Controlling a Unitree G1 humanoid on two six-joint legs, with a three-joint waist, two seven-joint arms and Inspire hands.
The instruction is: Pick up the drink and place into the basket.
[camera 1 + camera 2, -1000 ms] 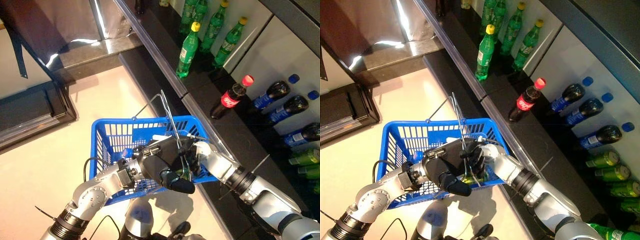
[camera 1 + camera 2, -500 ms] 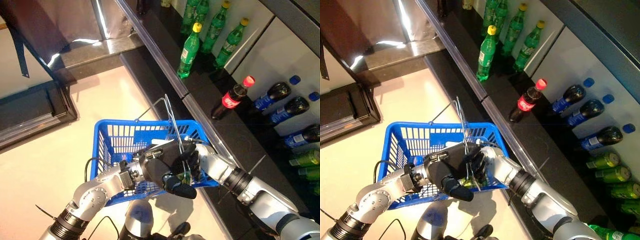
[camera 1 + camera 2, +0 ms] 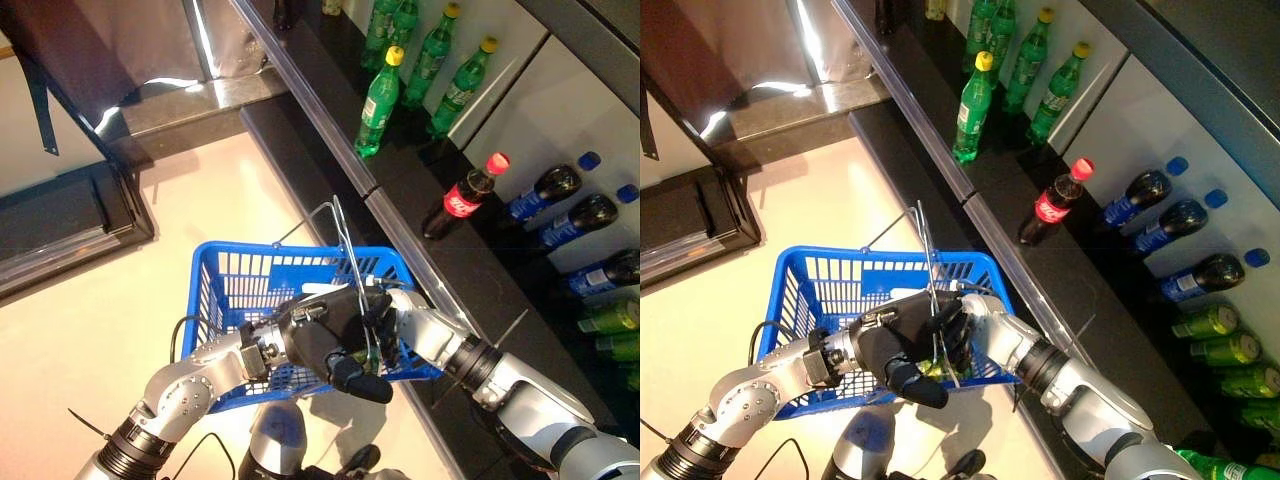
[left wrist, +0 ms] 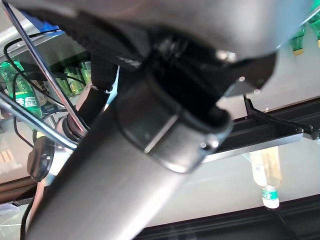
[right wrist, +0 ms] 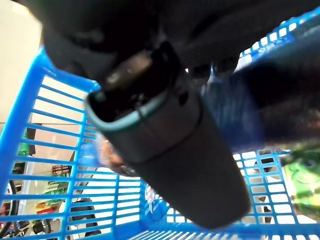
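Note:
The blue plastic basket [image 3: 260, 250] hangs in front of me by its wire handles [image 3: 340, 235]. My left hand [image 3: 325, 345] is curled round those handles above the basket's near right corner. My right hand [image 3: 392, 318] reaches in over the right wall, fingers opening round a blue-labelled cola bottle that sits low inside the basket. The right wrist view shows the thumb [image 5: 165, 145], the basket's blue lattice [image 5: 60, 165] and a patch of the drink's blue label [image 5: 305, 187]. Most of the drink is hidden behind both hands.
A dark shelf [image 3: 400, 180] runs along the right with green bottles [image 3: 378, 100], a red-capped cola bottle [image 3: 462, 195] and dark blue-capped bottles [image 3: 545, 185]. A metal rail [image 3: 310, 100] edges the shelf. A dark platform [image 3: 60, 220] lies at the left on the pale floor.
My right hand with the blue-labelled cola bottle has sunk a little deeper into the basket. The basket has drifted slightly right and its handles stand more upright.

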